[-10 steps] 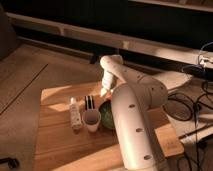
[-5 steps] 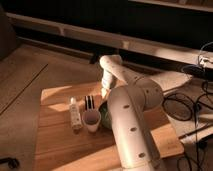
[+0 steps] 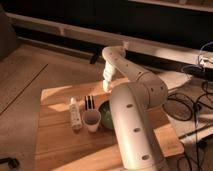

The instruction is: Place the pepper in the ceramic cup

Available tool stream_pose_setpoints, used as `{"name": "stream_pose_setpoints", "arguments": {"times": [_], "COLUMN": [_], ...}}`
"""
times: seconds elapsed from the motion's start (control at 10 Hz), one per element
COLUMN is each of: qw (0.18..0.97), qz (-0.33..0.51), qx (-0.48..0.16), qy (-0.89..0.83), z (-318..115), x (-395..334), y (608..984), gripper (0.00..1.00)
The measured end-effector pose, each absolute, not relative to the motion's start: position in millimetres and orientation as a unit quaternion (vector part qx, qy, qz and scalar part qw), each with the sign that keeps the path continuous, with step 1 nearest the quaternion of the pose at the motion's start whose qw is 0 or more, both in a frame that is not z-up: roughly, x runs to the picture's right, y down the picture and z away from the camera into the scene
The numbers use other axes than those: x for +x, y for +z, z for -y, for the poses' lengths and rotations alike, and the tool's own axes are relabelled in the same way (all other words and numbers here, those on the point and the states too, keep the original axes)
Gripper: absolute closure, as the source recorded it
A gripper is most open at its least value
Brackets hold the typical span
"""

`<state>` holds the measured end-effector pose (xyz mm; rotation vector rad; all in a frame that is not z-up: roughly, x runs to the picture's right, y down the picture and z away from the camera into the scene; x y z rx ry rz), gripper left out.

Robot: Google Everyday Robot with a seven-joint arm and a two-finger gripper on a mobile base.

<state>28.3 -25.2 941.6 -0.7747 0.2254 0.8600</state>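
Observation:
My gripper (image 3: 106,86) points down at the back of the wooden table (image 3: 55,145), at the end of the white arm that bends over the green bowl. Its fingers are close together. A small orange-lit patch sits right at its tip, and I cannot tell whether that is the pepper or whether anything is held. The ceramic cup (image 3: 91,120), small and pale, stands upright near the table's middle, well in front of the gripper and a little to its left. It touches the bowl's left side.
A wide dark green bowl (image 3: 105,114) sits right of the cup, partly behind my arm. A slender pale bottle (image 3: 75,114) lies left of the cup, and a small dark object (image 3: 89,102) lies behind it. Cables trail on the floor at the right.
The gripper has risen a little at the back of the table. The cup, bowl and bottle have not moved.

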Motion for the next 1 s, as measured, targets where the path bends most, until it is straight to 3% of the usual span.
{"name": "stream_pose_setpoints", "arguments": {"times": [0.4, 0.7, 1.0], "qw": [0.853, 0.863, 0.867], "qz": [-0.069, -0.067, -0.056], "qx": [-0.322, -0.316, -0.326], "qy": [0.406, 0.387, 0.372], "z": [61, 40, 22], "x": [4, -13, -36], "y": [863, 802, 772], "gripper": [0.95, 0.95, 0.95]}}
